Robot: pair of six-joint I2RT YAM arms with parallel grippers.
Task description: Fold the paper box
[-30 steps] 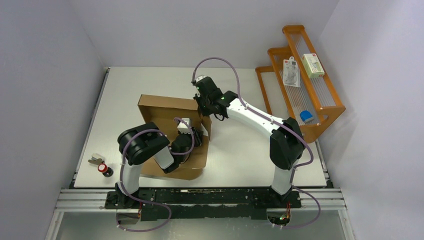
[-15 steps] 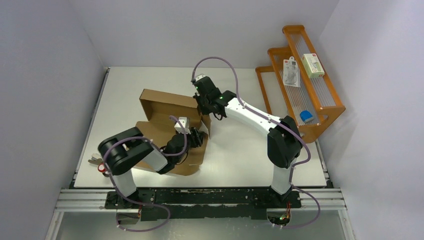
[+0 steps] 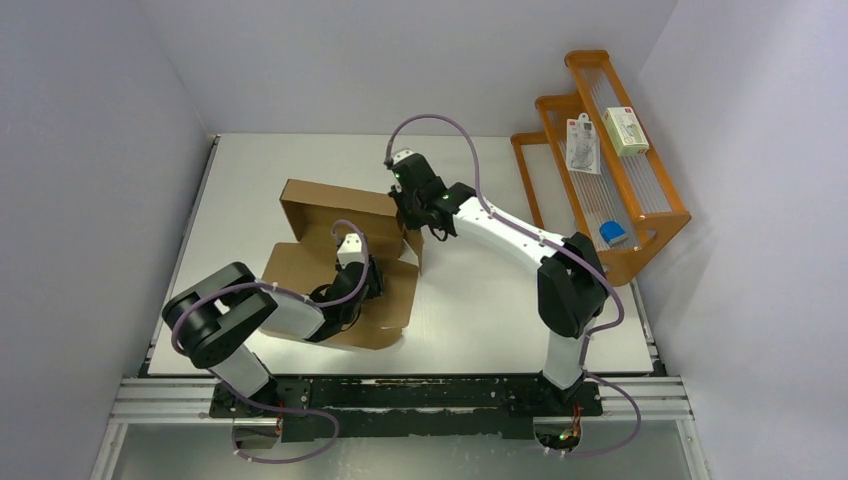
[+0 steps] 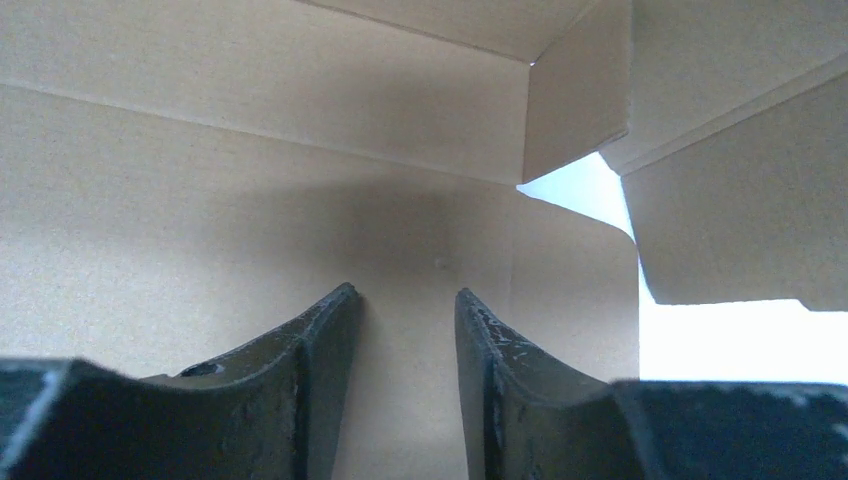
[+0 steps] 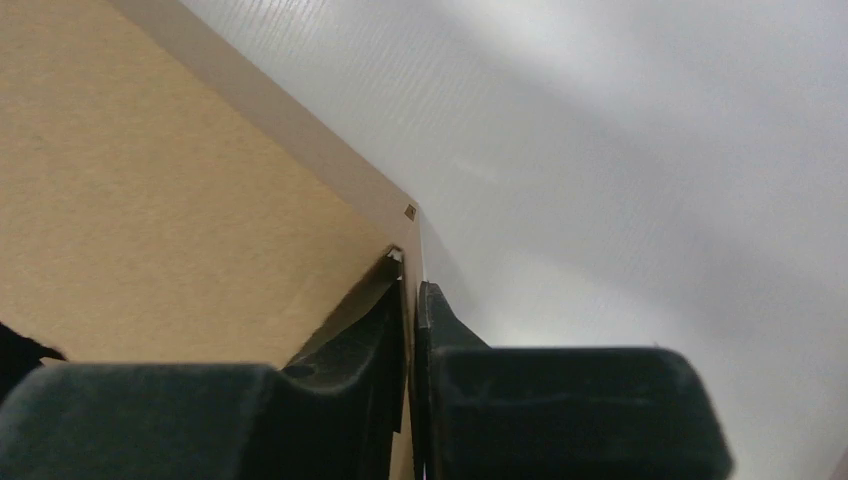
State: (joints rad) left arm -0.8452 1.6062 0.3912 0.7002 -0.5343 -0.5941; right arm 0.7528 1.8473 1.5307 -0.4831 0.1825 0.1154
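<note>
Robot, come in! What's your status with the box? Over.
Left claw open, low inside paper box. Right claw shut on its upright flap. Orange rack well clear.

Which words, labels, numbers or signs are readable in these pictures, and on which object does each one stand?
None can be read.
The flat white package and the white carton on the orange rack: printing with red marks, too small to read.
The paper box: one tiny dark mark near a corner, too small to read.
</note>
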